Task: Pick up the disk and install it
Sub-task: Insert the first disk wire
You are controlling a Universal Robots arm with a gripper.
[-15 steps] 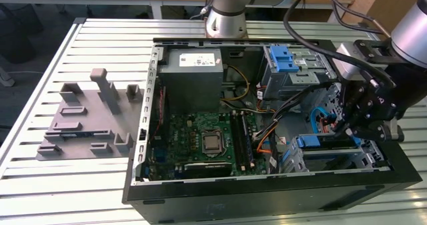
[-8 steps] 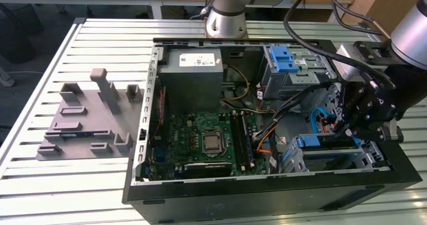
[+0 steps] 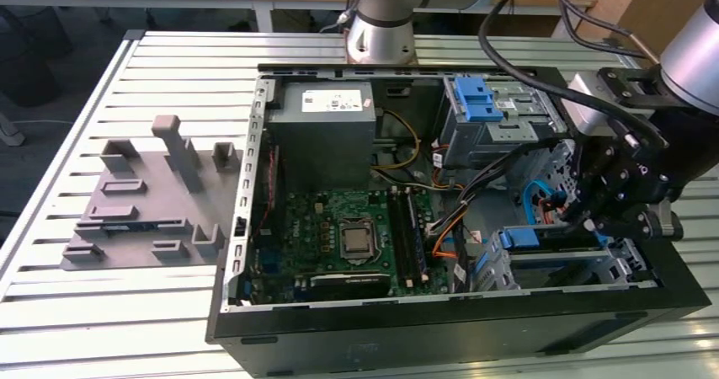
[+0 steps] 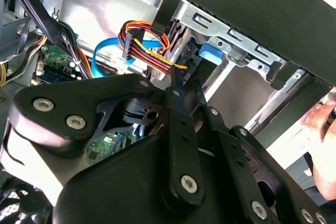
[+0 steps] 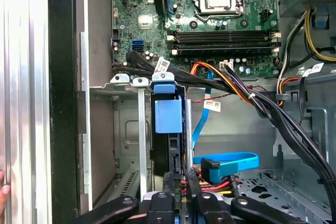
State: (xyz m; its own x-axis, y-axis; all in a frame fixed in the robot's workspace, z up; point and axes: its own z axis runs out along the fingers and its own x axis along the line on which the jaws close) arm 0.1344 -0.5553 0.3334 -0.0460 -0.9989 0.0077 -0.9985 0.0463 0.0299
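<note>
The disk [image 5: 169,129] stands on edge in the drive cage [image 5: 126,129] — pincer [image 5: 176,195] closing on it.

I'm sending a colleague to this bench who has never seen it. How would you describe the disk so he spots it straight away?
Find the open computer case on the slatted table. In the metal drive cage at its front corner, on the exterior view's right, under the black gripper, the disk sits upright in a slot. Its blue plastic frame sets it apart from the bare metal around it.
</note>
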